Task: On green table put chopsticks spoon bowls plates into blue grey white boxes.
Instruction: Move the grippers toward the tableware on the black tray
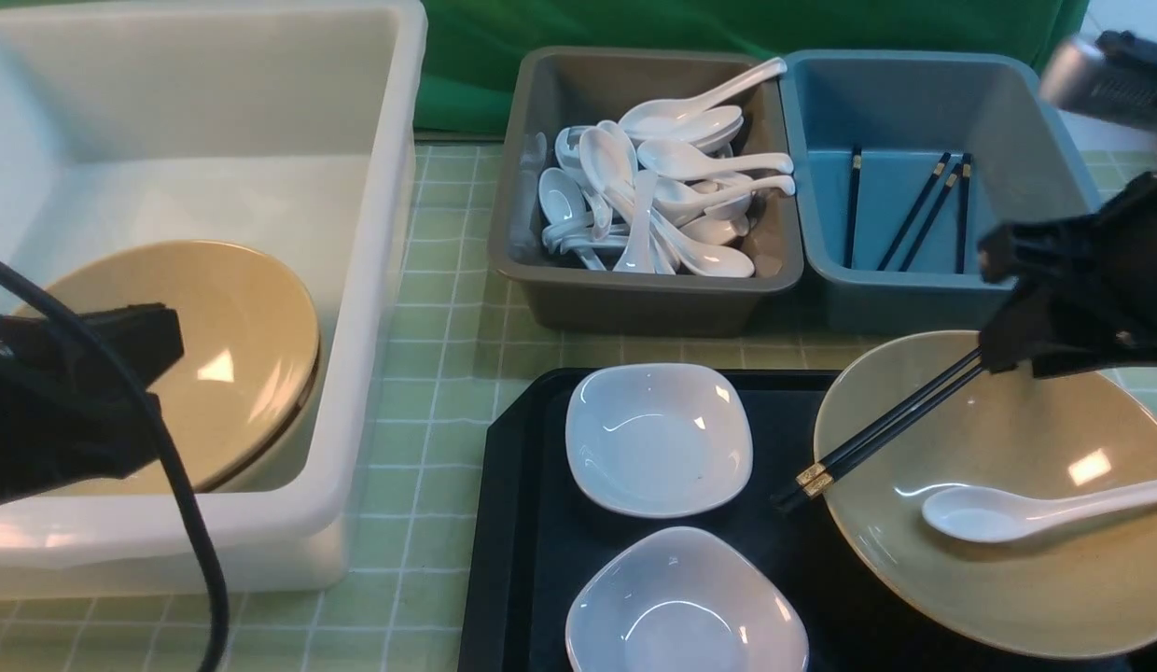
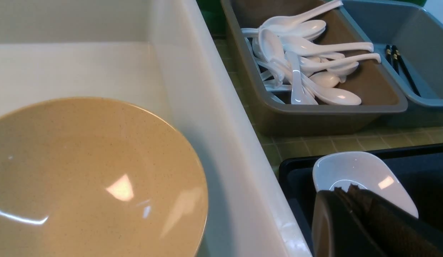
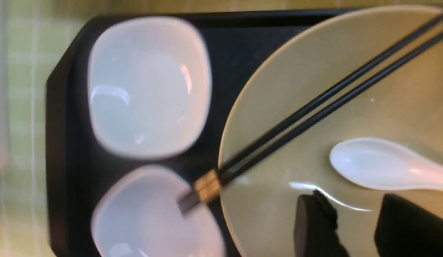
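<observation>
A pair of black chopsticks (image 1: 882,431) leans across the rim of a tan bowl (image 1: 1008,551) on the black tray; a white spoon (image 1: 1017,510) lies in that bowl. My right gripper (image 1: 989,303) hovers open above the bowl's far side, by the chopsticks' thin ends. In the right wrist view its fingers (image 3: 314,217) stand apart over the bowl (image 3: 278,221), with nothing between them. Two white plates (image 1: 658,437) (image 1: 686,607) sit on the tray. My left gripper (image 1: 173,338) is shut and empty over the white box (image 1: 373,308), which holds another tan bowl (image 1: 247,345).
The grey box (image 1: 634,303) holds several white spoons. The blue box (image 1: 914,294) holds several chopsticks. The black tray (image 1: 522,523) lies on the green table (image 1: 448,355) in front of them. A black cable (image 1: 182,504) hangs from my left arm.
</observation>
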{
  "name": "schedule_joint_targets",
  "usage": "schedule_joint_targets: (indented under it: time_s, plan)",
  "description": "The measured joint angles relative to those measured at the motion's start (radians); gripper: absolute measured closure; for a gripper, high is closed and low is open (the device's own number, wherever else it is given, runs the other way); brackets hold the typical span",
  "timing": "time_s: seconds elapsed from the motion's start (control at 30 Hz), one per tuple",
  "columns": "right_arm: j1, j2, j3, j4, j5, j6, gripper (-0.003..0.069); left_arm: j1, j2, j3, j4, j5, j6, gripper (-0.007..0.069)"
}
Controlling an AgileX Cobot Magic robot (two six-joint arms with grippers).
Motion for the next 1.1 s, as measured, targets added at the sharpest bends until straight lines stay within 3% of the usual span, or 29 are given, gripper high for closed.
schedule_joint_targets:
  time_s: [0.17, 0.37, 0.6, 1.1]
  plan:
    - [-0.005, 0.093, -0.007, -0.001, -0.053, 0.299, 0.0365, 0.000, 0.000, 0.000, -0.001, 0.001, 0.000, 0.0627]
    - [0.000, 0.146, -0.007, -0.001, -0.100, 0.527, 0.0361, 0.000, 0.000, 0.000, -0.001, 0.001, 0.001, 0.0627]
    - [0.001, 0.203, -0.008, -0.002, -0.103, 0.596, 0.0361, 0.000, 0.001, 0.000, -0.001, 0.001, 0.001, 0.0627]
    - [0.011, 0.301, -0.008, -0.005, -0.135, 0.605, 0.0361, 0.000, 0.001, 0.000, -0.004, 0.001, 0.001, 0.0627]
